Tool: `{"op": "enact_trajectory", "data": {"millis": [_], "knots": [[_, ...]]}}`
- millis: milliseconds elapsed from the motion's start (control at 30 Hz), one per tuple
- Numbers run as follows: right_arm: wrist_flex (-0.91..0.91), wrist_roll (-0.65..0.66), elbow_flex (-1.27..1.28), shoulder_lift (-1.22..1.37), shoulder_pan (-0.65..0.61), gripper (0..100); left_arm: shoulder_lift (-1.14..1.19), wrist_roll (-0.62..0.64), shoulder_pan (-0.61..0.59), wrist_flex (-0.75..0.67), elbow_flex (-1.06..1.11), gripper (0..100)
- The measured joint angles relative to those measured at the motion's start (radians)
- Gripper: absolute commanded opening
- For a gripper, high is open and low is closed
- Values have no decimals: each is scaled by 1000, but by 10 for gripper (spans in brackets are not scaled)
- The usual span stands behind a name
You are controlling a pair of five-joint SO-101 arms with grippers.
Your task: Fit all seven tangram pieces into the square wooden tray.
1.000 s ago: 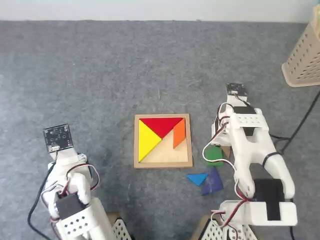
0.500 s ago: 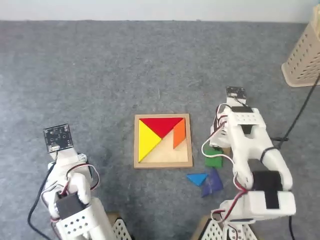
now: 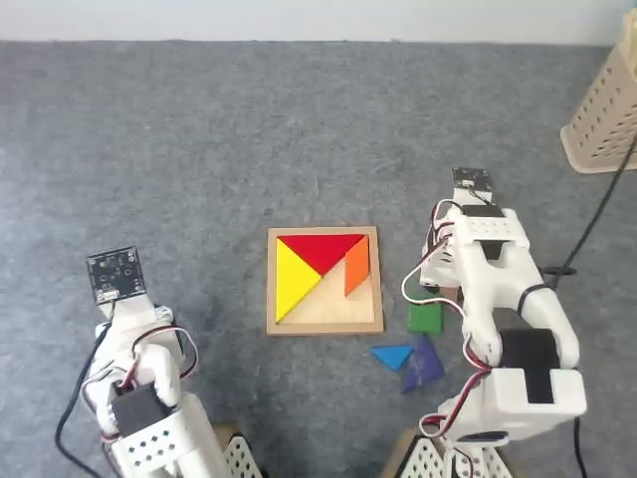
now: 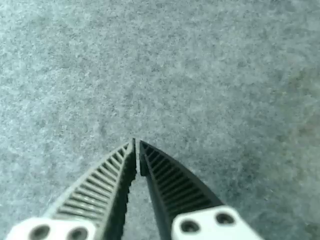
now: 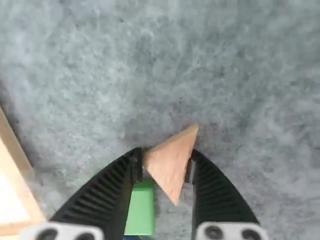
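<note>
Right gripper [image 5: 164, 156] pinches a wooden triangle [image 5: 170, 162] right of the tray [image 3: 324, 330].
Edge-gripped, probably for carrying in; left gripper [image 4: 136, 147] pressed together.

the right arm [image 3: 488, 269] has shifted, and more of the green piece [image 3: 425, 317] now shows beside the tray [image 3: 273, 284].

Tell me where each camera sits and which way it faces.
High view: fixed above the table, looking down on the wooden tray; both arms show.
Left wrist view: on the left arm, facing bare carpet; its shut jaws show.
Right wrist view: on the right arm, facing carpet; its jaws clamp a pale triangle.
Shared: high and right wrist views both show the green piece and tray.
</note>
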Motion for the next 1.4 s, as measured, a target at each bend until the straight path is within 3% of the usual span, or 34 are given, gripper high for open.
{"op": "enact_trajectory", "data": {"millis": [367,533,767,967,1233,1400], "knots": [[32,23,-6,-97,-35,69,0,0,0,0,0,13],[118,41,-78,-173,-187,70,0,0,0,0,0,13],[94,40,-163,-158,-404,72,0,0,0,0,0,13],[31,-149,-238,29,-571,74,0,0,0,0,0,13],[23,-222,-345,163,-582,76,0,0,0,0,0,13],[23,-229,-350,166,-583,191,0,0,0,0,0,13]]}}
